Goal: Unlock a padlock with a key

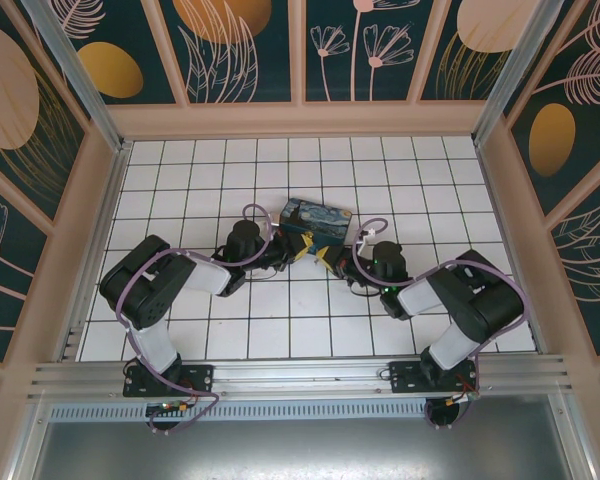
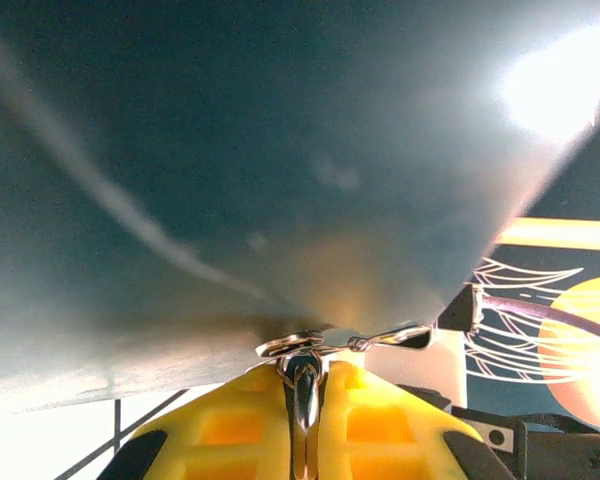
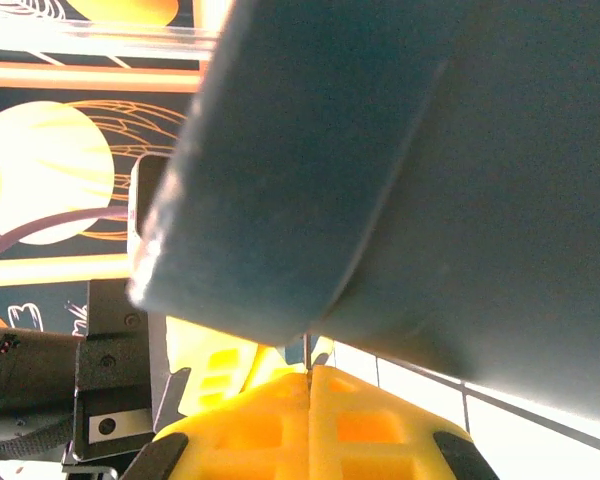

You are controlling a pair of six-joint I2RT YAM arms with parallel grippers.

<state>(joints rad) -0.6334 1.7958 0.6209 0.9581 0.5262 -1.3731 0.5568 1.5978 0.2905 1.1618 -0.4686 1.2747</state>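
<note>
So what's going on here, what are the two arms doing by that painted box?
Both arms meet at the painted box in the middle of the tiled floor. The left fingers are shut on a silvery metal piece with a ring at its top. The right fingers pinch a thin metal sliver, likely the key. A blurred blue-teal surface looms just above both, so whether anything is unlocked yet cannot be told.

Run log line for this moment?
left gripper: shut on silvery ringed metal piece | right gripper: shut on thin metal sliver | both beside starry-night painted box | unlocking: cannot tell
</note>
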